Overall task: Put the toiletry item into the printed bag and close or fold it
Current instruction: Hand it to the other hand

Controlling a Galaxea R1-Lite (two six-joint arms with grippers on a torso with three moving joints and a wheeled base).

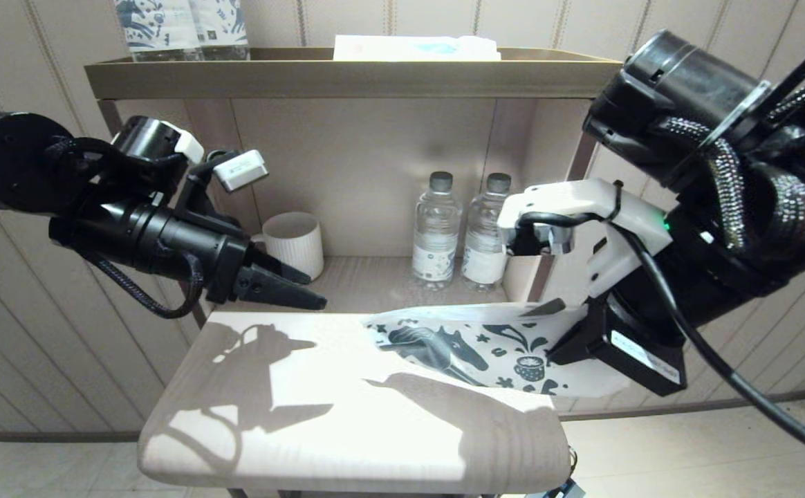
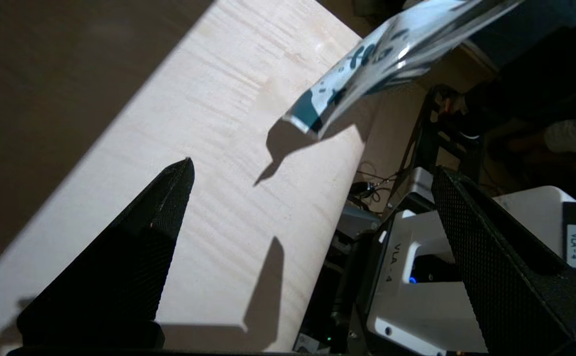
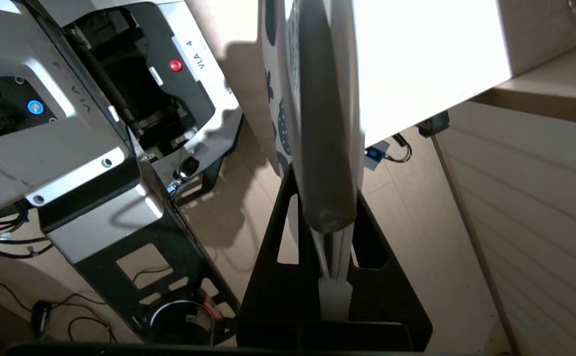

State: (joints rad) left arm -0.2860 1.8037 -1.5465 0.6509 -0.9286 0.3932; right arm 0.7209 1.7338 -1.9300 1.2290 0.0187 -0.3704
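The printed bag (image 1: 472, 346), white with a dark blue horse and flowers, hangs in the air over the right part of the pale wooden table (image 1: 306, 415). My right gripper (image 1: 554, 332) is shut on the bag's right end. In the right wrist view the bag (image 3: 312, 99) runs away from that gripper (image 3: 327, 207), bulging open. My left gripper (image 1: 312, 290) is open and holds nothing. It hovers over the table's back left, apart from the bag (image 2: 367, 54), with bare tabletop between its fingers (image 2: 159, 222). The toiletry item is out of view.
Behind the table is a shelf unit holding two clear water bottles (image 1: 437, 228) and a white ribbed cup (image 1: 295, 242). On its top tray are horse-print-labelled bottles (image 1: 181, 28) and a flat white-and-blue packet (image 1: 416, 48). The robot's base (image 2: 431, 296) is below the table's front edge.
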